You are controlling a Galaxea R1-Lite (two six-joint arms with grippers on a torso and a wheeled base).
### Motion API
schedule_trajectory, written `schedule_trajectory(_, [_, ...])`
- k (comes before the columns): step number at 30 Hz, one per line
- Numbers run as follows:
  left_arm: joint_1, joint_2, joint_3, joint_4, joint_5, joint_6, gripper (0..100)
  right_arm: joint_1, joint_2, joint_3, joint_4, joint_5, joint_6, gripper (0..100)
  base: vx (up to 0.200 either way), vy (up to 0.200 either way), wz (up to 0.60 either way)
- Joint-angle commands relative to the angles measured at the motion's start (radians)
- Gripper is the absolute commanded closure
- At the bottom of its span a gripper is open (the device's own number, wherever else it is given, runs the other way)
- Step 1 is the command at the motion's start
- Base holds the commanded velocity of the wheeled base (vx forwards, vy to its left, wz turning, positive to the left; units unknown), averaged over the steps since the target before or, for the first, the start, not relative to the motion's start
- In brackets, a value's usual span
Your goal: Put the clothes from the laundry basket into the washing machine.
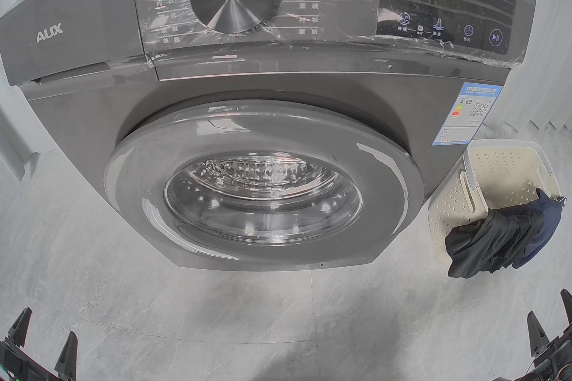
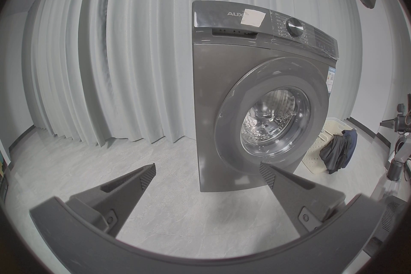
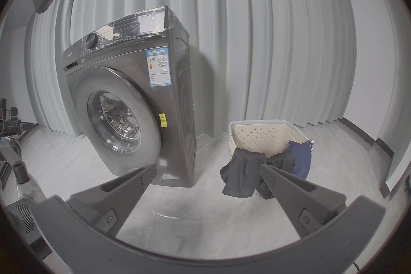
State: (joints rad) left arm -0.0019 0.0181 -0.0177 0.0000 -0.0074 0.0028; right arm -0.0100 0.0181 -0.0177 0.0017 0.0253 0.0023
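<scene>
Head view, clothes (image 1: 500,242) draped, laundry basket (image 1: 506,168) part-hidden

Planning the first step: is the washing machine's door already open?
No, the round glass door sits shut, flush against the front of the washing machine.

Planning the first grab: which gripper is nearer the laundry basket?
Right. The right gripper is still well away from the laundry basket, but, on its side of the washing machine; the left gripper is farther off, toward the machine's opposite side.
</scene>
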Motion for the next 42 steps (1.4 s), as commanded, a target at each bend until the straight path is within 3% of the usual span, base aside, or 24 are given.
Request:
schedule_trajectory(1, [0.0, -0.013, 0.018, 0.0, 0.0, 0.0, 0, 0.001, -0.004, 0.018, 0.0, -0.001, 0.001, 0, 0.0, 0.0, 0.0])
schedule_trajectory(10, [0.002, -0.013, 0.018, 0.0, -0.003, -0.012, 0, 0.001, -0.004, 0.018, 0.0, -0.001, 0.001, 0, 0.0, 0.022, 0.0])
schedule_trajectory(15, [0.002, -0.013, 0.018, 0.0, -0.002, -0.009, 0, 0.001, -0.004, 0.018, 0.001, -0.002, 0.001, 0, 0.0, 0.2, 0.0])
schedule_trajectory(32, [0.0, -0.013, 0.018, 0.0, 0.0, 0.0, 0, 0.001, -0.006, 0.018, -0.008, 0.016, -0.01, 0, 0.0, 0.0, 0.0])
schedule_trajectory(33, [0.0, -0.013, 0.018, 0.0, 0.0, 0.0, 0, 0.001, -0.007, 0.013, -0.014, 0.022, -0.016, 0, 0.0, 0.0, 0.0])
schedule_trajectory(38, [0.0, -0.013, 0.018, 0.0, 0.0, 0.0, 0, -0.001, 0.069, -0.199, -0.048, 0.09, -0.024, 0, 0.0, 0.0, 0.0])
schedule_trajectory(41, [0.0, -0.013, 0.018, 0.0, 0.0, 0.0, 0, 0.001, 0.22, -0.272, -0.043, 0.205, -0.024, 0, 0.0, 0.0, 0.0])
schedule_trajectory(42, [0.0, -0.013, 0.018, 0.0, 0.0, 0.0, 0, 0.001, 0.22, -0.272, -0.043, 0.205, -0.024, 0, 0.0, 0.0, 0.0])
